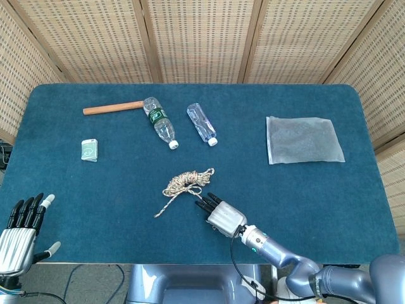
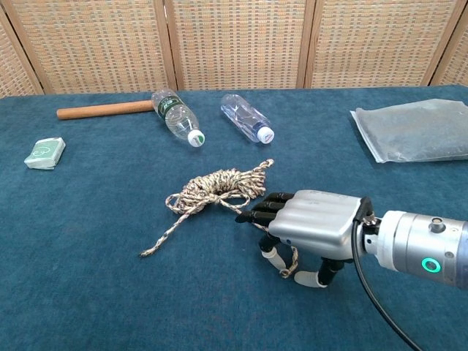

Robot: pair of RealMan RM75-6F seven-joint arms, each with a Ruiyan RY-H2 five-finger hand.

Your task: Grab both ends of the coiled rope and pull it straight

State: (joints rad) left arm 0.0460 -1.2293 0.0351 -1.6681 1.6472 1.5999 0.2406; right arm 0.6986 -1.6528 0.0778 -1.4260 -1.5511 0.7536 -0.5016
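Rope: beige/brown speckled braided rope, loosely coiled w/ a knot-ish crossover, lying on the dark teal felt-covered counter just ahead of the right hand's fingertips. Judgement: light, fully limp, rough weave so decent friction, not fragile. It will drag and bunch rather than lift as a unit, and the coil may tighten at the crossover if pulled too fast.

Two loose tails: one runs from the coil toward the near-left, well clear of both hands; the other passes under the right hand, its end showing between the fingers and thumb. Best hold pts, in my view: pinch each tail close to its tip, thumb vs finger pad.

Right hand: palm down over the near tail, dark fingertips pointing at the coil, lower fingers curled to the felt around the tail. Can't tell from either view whether it's actually pinched or just caged.

Left hand: at the counter's near-left edge, well apart from the rope, fingers spread, holding nothing.

Other stuff beyond the fingertips, far side of the coil: wooden cylindrical dowel, two clear plastic bottles w/ white caps, one green-labelled, one plain; small pale green packet; translucent crinkly plastic bag. Woven rattan screens behind.
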